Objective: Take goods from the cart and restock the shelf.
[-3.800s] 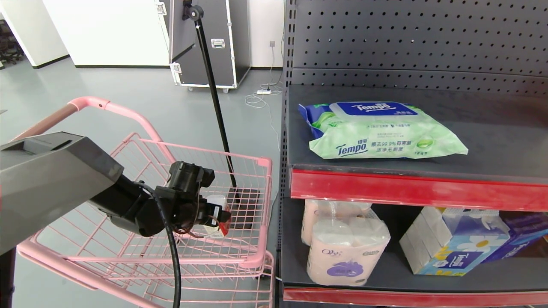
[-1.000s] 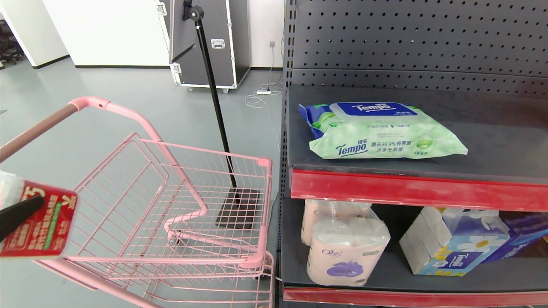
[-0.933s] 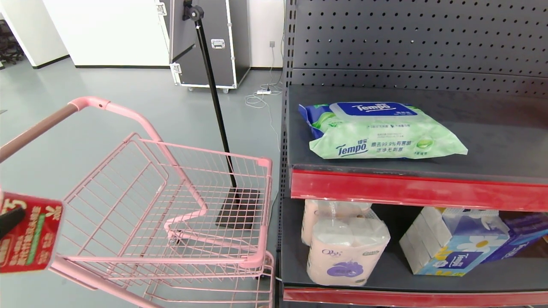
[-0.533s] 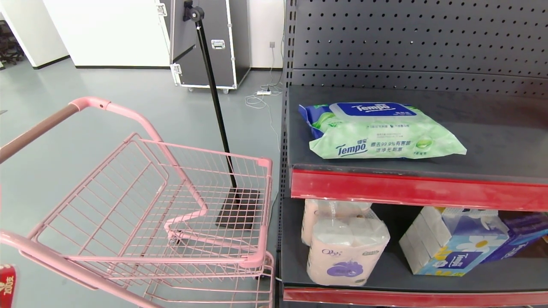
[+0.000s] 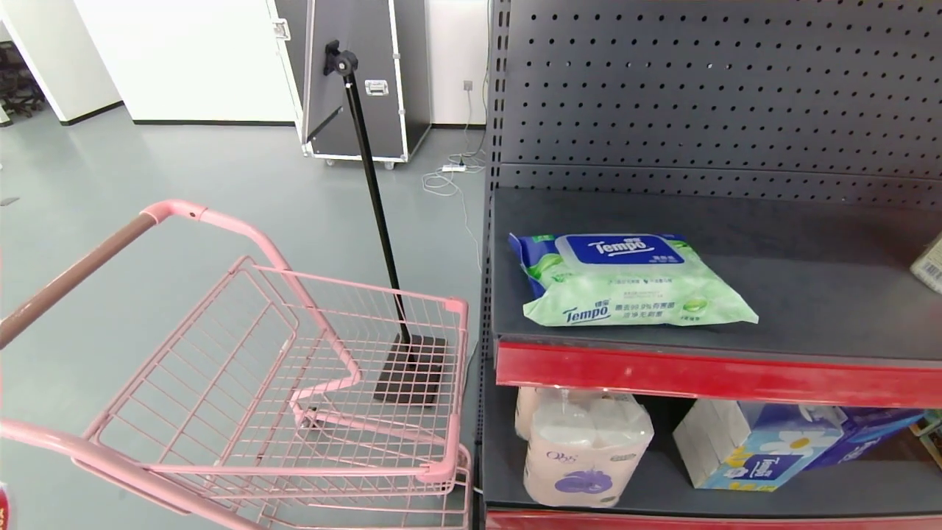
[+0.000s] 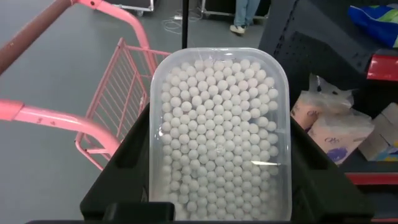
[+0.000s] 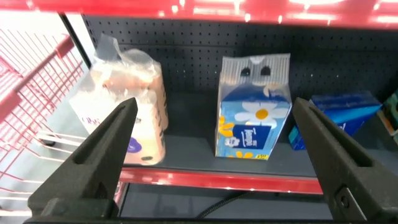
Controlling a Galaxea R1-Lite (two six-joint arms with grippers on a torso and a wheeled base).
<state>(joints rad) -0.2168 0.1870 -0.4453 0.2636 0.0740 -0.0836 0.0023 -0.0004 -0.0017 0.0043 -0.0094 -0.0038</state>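
The pink cart (image 5: 457, 304) is placed at 9 o'clock from the shelf (image 5: 706, 372). A clear box of cotton swabs (image 6: 221, 149) is gripped between the fingers of the left gripper (image 6: 221, 112) (over the floor, near the cart). The right gripper (image 7: 216, 106) is held wide open before the flowered Tempo tissue pack, found at 5 o'clock from the wipes pack (image 5: 633, 283).

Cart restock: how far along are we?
Nearly done, it seems: the cart holds no visible goods, and a wipes pack lies on the upper shelf. In hand: the left gripper is shut on a clear box of cotton swabs, near the cart. Left: shelving that box. The right gripper is open, facing the lower shelf.
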